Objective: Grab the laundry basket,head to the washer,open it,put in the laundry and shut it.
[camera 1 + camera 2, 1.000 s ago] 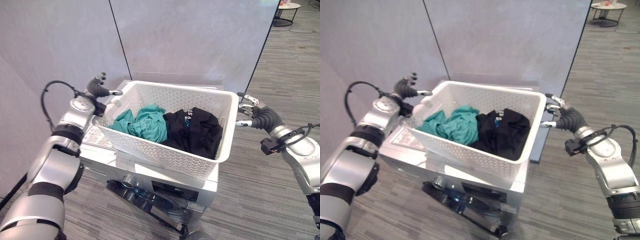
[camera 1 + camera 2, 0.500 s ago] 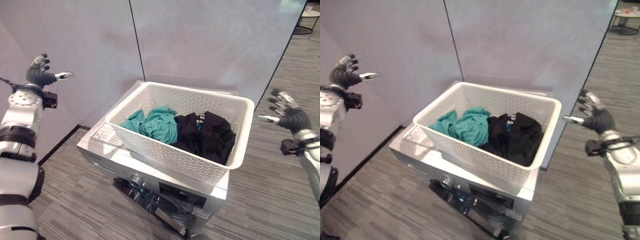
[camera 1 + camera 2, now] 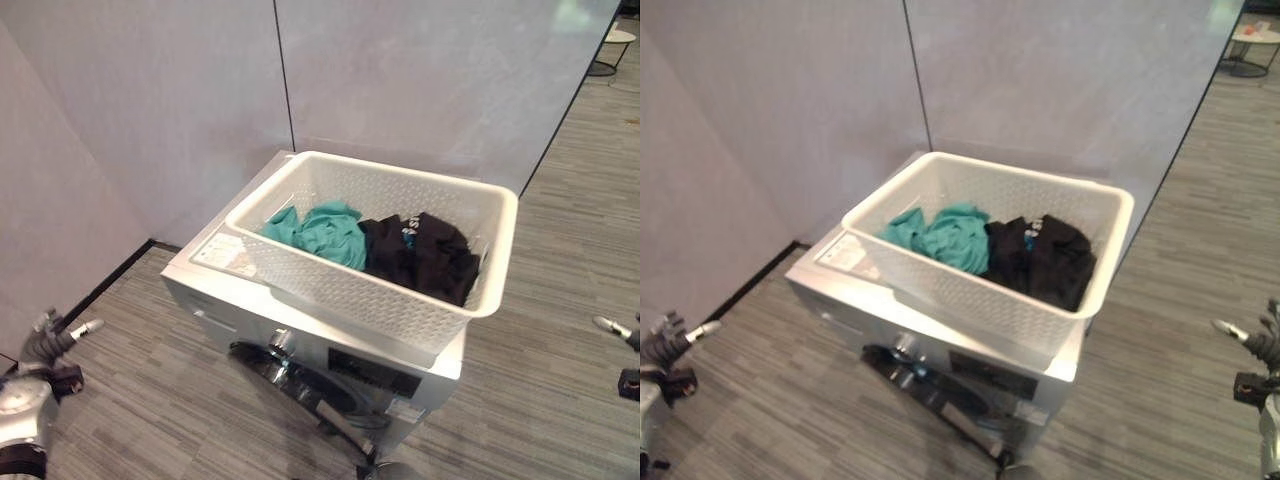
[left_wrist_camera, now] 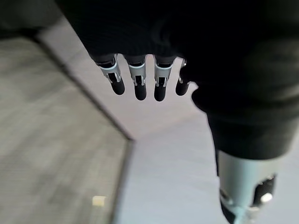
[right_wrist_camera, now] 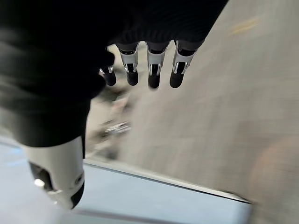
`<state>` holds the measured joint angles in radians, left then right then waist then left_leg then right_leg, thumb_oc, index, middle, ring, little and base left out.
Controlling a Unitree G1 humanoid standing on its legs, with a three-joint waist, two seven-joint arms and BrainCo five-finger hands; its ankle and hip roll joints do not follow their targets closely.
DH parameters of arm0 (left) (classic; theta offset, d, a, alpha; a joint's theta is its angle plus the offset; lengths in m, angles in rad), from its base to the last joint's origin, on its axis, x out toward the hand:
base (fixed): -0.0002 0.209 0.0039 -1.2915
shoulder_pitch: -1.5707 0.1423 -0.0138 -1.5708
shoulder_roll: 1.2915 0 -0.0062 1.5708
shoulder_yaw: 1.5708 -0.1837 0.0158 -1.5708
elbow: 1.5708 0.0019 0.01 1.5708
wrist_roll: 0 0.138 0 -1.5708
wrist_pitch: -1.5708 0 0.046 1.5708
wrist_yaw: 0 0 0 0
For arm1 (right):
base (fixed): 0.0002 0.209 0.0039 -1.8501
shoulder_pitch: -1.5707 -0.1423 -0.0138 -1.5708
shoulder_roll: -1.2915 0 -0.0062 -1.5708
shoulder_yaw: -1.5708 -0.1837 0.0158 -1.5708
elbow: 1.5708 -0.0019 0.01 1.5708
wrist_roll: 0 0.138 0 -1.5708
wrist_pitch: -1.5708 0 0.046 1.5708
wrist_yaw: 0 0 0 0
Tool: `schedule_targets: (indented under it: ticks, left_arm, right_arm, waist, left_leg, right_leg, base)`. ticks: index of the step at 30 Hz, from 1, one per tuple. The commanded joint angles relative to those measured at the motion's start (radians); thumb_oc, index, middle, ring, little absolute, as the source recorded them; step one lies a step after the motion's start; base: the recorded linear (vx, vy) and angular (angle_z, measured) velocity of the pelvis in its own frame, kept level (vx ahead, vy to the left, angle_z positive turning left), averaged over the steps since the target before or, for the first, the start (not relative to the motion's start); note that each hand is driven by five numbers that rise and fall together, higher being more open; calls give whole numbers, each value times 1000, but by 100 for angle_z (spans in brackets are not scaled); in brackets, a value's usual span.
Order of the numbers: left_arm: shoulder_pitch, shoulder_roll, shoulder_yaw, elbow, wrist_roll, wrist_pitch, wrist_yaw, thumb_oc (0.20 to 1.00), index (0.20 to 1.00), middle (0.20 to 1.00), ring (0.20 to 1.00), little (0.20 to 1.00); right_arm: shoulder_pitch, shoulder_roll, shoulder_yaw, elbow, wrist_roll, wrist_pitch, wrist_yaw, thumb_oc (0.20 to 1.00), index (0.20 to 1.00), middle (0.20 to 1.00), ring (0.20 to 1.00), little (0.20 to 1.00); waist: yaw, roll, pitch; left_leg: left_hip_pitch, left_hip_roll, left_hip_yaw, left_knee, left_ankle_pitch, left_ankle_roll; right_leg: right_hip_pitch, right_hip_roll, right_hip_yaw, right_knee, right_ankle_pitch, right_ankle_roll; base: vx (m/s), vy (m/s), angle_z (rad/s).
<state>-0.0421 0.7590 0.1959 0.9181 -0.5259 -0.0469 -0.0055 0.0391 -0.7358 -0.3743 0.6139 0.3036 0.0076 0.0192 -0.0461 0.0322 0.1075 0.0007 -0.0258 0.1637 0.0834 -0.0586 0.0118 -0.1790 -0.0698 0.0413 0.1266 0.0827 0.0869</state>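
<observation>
Both hands have let go and dropped low: the left hand (image 3: 45, 340) hangs out to the left with fingers spread and empty, the right hand (image 3: 1255, 342) likewise spread, well clear of the washer (image 3: 250, 315). A second ago they flanked the white laundry basket (image 3: 350, 290); it now rests unaided on the washer's top, teal shirt (image 3: 325, 230) and black garment (image 3: 425, 255) inside. Opening the front door (image 3: 300, 385) looks next.

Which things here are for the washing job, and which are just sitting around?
For the job:
white laundry basket
teal clothes
black clothes
washer
left hand and right hand, both open

Just there:
small round table
grey wall panels
</observation>
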Motion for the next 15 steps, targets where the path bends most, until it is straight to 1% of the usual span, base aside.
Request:
schedule_targets:
  ticks: [1, 2, 3, 4, 5, 6, 7, 8, 9, 10, 11, 12, 13, 14, 15]
  left_arm:
    - [-18, 23, 70, 49, 80, -30, -24, 1000, 1000, 1000, 1000, 1000]
    - [-24, 2, 57, 111, 126, -23, -26, 1000, 1000, 1000, 1000, 1000]
    - [-26, 3, 58, 112, 126, -24, -26, 1000, 1000, 1000, 1000, 1000]
    - [-29, -18, 41, 150, 159, -20, -18, 1000, 1000, 1000, 1000, 1000]
    - [-35, -33, 34, 165, 167, -18, -17, 1000, 1000, 1000, 1000, 1000]
    - [-30, -45, 30, 185, 183, -13, -25, 1000, 1000, 1000, 1000, 1000]
    - [-26, -69, 8, 238, 210, -6, -35, 1000, 1000, 1000, 1000, 1000]
    - [-25, -95, -2, 268, 219, 8, -40, 1000, 1000, 1000, 1000, 1000]
    - [-19, -103, -3, 274, 225, 8, -41, 1000, 1000, 1000, 1000, 1000]
    - [-19, -103, -3, 274, 225, 8, -41, 1000, 1000, 1000, 1000, 1000]
    - [-6, -121, 1, 269, 228, 11, -40, 1000, 1000, 1000, 1000, 1000]
    - [3, -132, 8, 279, 235, 15, -40, 1000, 1000, 1000, 1000, 1000]
    - [5, -140, 7, 284, 241, 18, -46, 1000, 1000, 1000, 1000, 1000]
    - [13, -151, 6, 276, 242, 17, -49, 1000, 1000, 1000, 1000, 1000]
    - [22, -177, 2, 273, 247, 15, -44, 1000, 1000, 1000, 1000, 1000]
  right_arm:
    - [-43, -14, 55, 21, 48, -33, 44, 1000, 1000, 1000, 1000, 1000]
    - [-60, -9, 79, 48, 41, -28, 50, 1000, 1000, 1000, 1000, 1000]
    - [-63, -9, 80, 49, 42, -28, 50, 1000, 1000, 1000, 1000, 1000]
    - [-73, 5, 100, 66, 46, -30, 44, 1000, 1000, 1000, 1000, 1000]
    - [-78, 14, 108, 55, 50, -30, 48, 1000, 1000, 1000, 1000, 1000]
    - [-69, 18, 107, 66, 49, -28, 49, 1000, 1000, 1000, 1000, 1000]
    - [-63, 19, 121, 94, 34, -28, 53, 1000, 1000, 1000, 1000, 1000]
    - [-73, 20, 140, 102, 36, -23, 56, 1000, 1000, 1000, 1000, 1000]
    - [-73, 17, 145, 110, 34, -22, 60, 1000, 1000, 1000, 1000, 1000]
    - [-73, 16, 146, 110, 34, -22, 61, 1000, 1000, 1000, 1000, 1000]
    - [-58, 48, 161, 64, 15, -21, 57, 1000, 1000, 1000, 1000, 1000]
    - [-45, 60, 167, 36, 8, -15, 66, 1000, 1000, 1000, 1000, 1000]
    - [-34, 64, 169, 30, 3, -14, 68, 1000, 1000, 1000, 1000, 1000]
    - [-30, 67, 171, 31, 3, -15, 67, 1000, 1000, 1000, 1000, 1000]
    - [-28, 70, 187, 35, 2, -18, 69, 1000, 1000, 1000, 1000, 1000]
  waist:
    - [-9, -27, -31]
    - [-7, -31, -21]
    - [-7, -36, -21]
    - [2, -32, -10]
    - [12, -30, -4]
    - [22, -29, -7]
    - [21, -20, -8]
    - [23, -11, -8]
    - [24, -10, -10]
    - [23, -10, -9]
    - [25, -8, -12]
    - [26, -11, -19]
    - [29, -12, -26]
    - [40, -17, -36]
    - [48, -18, -46]
  left_leg:
    - [-24, -22, 47, 130, -120, 10]
    - [-24, -37, 73, 125, -119, 14]
    - [-27, -42, 76, 122, -111, 14]
    - [-28, -34, 93, 123, -110, 12]
    - [-31, -24, 104, 117, -97, 9]
    - [-24, -27, 118, 87, -75, 3]
    - [-5, -22, 133, 32, -49, -7]
    - [9, -18, 141, 1, -24, -7]
    - [13, -17, 149, -9, -15, -7]
    - [15, -18, 148, -11, -14, -8]
    - [16, -17, 161, -21, -8, -9]
    - [13, -16, 173, -27, 3, -11]
    - [6, -13, 176, -29, 14, -15]
    - [-5, -10, 183, -28, 24, -21]
    - [-13, -6, 189, -39, 40, -29]
  right_leg:
    - [5, -136, -3, -122, 150, 147]
    - [-9, -163, -11, -140, 191, 157]
    - [-14, -167, -7, -142, 197, 157]
    - [-27, -183, -71, -130, 197, 152]
    - [-34, -189, -143, -103, 170, 142]
    - [-19, -200, -232, -67, 142, 132]
    - [-10, -194, -315, 0, 121, 121]
    - [-4, -190, -388, 92, 84, 107]
    - [9, -183, -417, 121, 63, 99]
    - [10, -184, -417, 124, 61, 99]
    - [28, -172, -440, 121, 39, 92]
    - [58, -148, -451, 107, 11, 80]
    - [82, -115, -443, 93, -26, 68]
    - [106, -89, -436, 58, -48, 56]
    - [114, -57, -407, 3, -61, 37]
  base:
    - [-193, 379, -98]
    - [-184, 287, -87]
    - [-190, 165, -78]
    - [-170, 67, -26]
    - [-238, 120, -56]
    - [-285, 139, -80]
    - [-307, 178, -81]
    - [-260, 145, -43]
    - [-140, 78, -17]
    - [-68, 21, -12]
    - [-67, -7, -9]
    - [-110, -35, -2]
    - [-110, -80, -20]
    - [-107, -131, -27]
    - [-70, -136, -34]
